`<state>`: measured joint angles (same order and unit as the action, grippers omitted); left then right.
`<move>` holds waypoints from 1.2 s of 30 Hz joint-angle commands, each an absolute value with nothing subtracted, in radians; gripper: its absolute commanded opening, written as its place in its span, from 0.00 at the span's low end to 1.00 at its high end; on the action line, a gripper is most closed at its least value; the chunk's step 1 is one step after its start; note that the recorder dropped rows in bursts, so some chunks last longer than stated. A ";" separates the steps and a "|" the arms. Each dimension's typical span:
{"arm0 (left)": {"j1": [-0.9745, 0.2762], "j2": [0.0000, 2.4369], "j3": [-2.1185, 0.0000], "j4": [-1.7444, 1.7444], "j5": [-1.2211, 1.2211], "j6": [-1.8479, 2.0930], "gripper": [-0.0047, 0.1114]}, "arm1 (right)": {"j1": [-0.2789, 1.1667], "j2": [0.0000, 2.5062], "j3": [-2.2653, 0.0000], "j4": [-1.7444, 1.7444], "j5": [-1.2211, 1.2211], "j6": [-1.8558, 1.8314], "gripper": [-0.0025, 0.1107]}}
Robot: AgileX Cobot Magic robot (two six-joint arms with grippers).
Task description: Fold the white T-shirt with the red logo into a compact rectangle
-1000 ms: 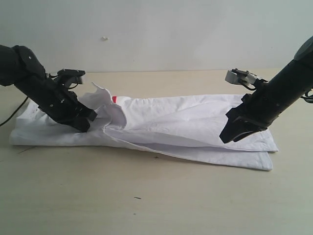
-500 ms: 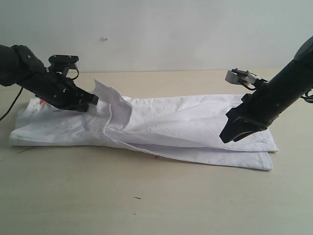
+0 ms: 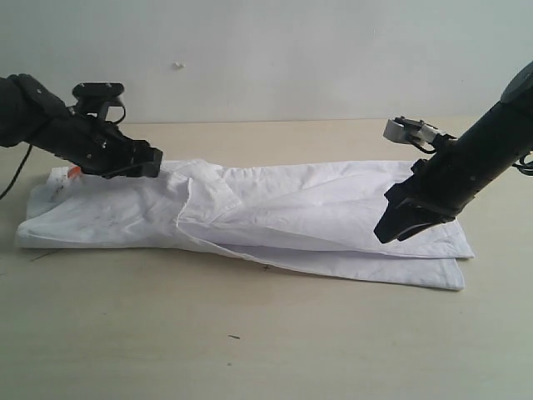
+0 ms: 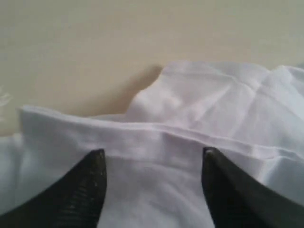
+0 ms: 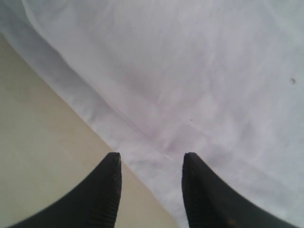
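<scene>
The white T-shirt (image 3: 291, 212) lies folded lengthwise into a long band across the table, with a loose flap near its left third. A small orange neck tag (image 3: 73, 172) shows at its far left end. The red logo is hidden. My left gripper (image 3: 154, 163) hovers open just above the shirt's left part; the left wrist view shows white cloth (image 4: 156, 142) and a hem between its spread fingers (image 4: 90, 185), nothing gripped. My right gripper (image 3: 396, 229) is open over the shirt's right end, its fingers (image 5: 107, 190) straddling the cloth edge (image 5: 142, 142).
The beige tabletop (image 3: 250, 333) runs wide in front of the shirt, with a few dark specks. A pale wall (image 3: 266, 58) stands behind. A black cable (image 3: 17, 187) hangs by the left arm.
My left gripper let go of the raised flap and lifted back to the left. The flap dropped flat onto the shirt, hiding the red bit seen earlier. The right arm has not moved.
</scene>
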<state>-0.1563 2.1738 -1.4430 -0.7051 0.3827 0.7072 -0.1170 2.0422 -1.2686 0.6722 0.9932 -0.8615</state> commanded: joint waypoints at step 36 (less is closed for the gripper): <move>-0.049 2.091 -1.441 -0.323 1.018 0.489 0.35 | -0.122 2.063 -1.273 0.349 1.042 -0.774 0.36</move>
<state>-0.0579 2.1470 -1.4440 -0.3386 1.0438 0.4969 -0.1147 2.0945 -1.2827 0.3298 1.0296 -0.7087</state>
